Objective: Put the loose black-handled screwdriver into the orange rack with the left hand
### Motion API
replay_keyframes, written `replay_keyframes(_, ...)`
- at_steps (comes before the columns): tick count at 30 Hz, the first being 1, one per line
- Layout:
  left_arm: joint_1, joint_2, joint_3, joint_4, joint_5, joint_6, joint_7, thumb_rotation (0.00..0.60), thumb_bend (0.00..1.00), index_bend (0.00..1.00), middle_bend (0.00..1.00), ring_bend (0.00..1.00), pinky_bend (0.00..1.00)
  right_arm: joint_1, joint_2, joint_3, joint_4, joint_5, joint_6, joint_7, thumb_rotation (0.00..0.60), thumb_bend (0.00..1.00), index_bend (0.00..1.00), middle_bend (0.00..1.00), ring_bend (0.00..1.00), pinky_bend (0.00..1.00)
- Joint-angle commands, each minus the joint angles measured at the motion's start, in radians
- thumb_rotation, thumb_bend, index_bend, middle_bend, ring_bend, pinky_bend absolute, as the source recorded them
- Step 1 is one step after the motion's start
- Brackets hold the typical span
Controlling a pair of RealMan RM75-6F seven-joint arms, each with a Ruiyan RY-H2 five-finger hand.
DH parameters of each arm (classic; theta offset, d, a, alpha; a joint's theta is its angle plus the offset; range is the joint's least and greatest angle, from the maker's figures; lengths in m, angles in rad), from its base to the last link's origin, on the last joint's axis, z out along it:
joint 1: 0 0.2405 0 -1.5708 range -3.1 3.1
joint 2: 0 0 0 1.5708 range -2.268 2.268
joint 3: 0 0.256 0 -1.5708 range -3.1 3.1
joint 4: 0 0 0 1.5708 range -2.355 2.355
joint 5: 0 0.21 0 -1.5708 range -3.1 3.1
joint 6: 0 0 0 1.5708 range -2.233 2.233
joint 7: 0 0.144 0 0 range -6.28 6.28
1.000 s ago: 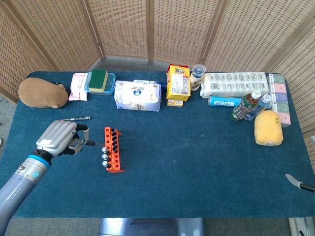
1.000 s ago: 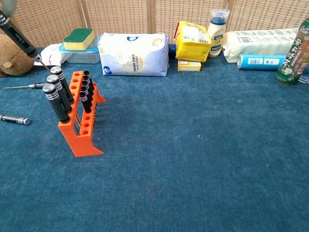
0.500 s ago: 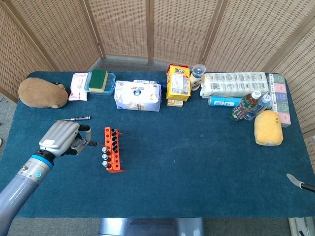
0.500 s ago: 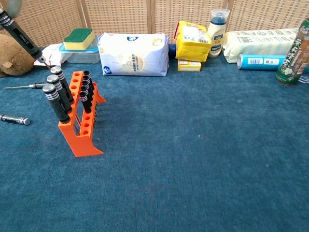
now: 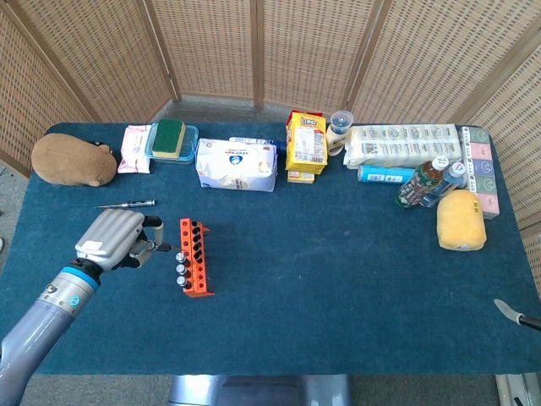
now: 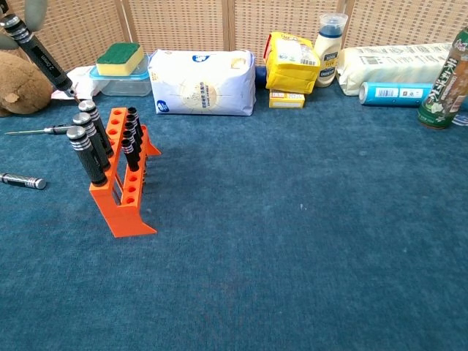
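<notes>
A dark blue carpet-like cloth covers the tabletop (image 5: 338, 279), and woven wicker screen panels (image 5: 254, 46) close off the far side and angle in along the left and right.

The left hand (image 5: 114, 239) hovers at the near left, its fingers curled around the black-handled screwdriver (image 6: 40, 55). In the chest view the tool is tilted, handle up to the left and tip down to the right, the tip just to the left of the orange rack (image 5: 194, 258). The rack stands just right of the hand, with several black-handled drivers upright in its holes.

Two more screwdrivers lie on the cloth to the left of the rack: a thin one (image 5: 127, 204) further back, and a short dark one (image 6: 22, 180) nearer, seen only in the chest view.

Along the far edge, left to right, sit a brown plush toy (image 5: 74, 160), a pink packet (image 5: 135, 149), a clear box topped with a green sponge (image 5: 172, 138), a white bag (image 5: 237, 164), a yellow packet (image 5: 306, 144), a capped jar (image 5: 339, 131), a long white package (image 5: 404, 145), a blue tube (image 5: 385, 174), bottles (image 5: 429, 183) and a yellow sponge-like block (image 5: 461, 220).

At the near right edge only a sliver of the right hand (image 5: 514, 314) shows; whether its fingers are spread or curled cannot be told.
</notes>
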Motion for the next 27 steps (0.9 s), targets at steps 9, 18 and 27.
replay_keyframes(9, 0.002, 0.029, 0.001, -0.020, -0.006, 0.012, 0.000, 0.600, 0.36, 0.57, 1.00, 0.98, 0.93, 0.000, 0.000, 0.000, 0.000, -0.001, 0.001, 0.000, 0.545, 0.00, 0.01, 0.03, 0.01, 0.00)
replay_keyframes(18, -0.006, 0.020, 0.003, -0.015, -0.009, -0.001, 0.000, 0.600, 0.36, 0.57, 1.00, 0.98, 0.93, -0.002, 0.000, 0.000, 0.000, 0.000, 0.002, 0.000, 0.543, 0.00, 0.01, 0.03, 0.01, 0.00)
replay_keyframes(27, -0.016, 0.013, 0.005, -0.023, -0.022, 0.012, 0.018, 0.600, 0.37, 0.57, 1.00, 0.98, 0.93, -0.004, 0.002, 0.001, 0.004, -0.001, 0.005, 0.011, 0.545, 0.00, 0.01, 0.03, 0.01, 0.00)
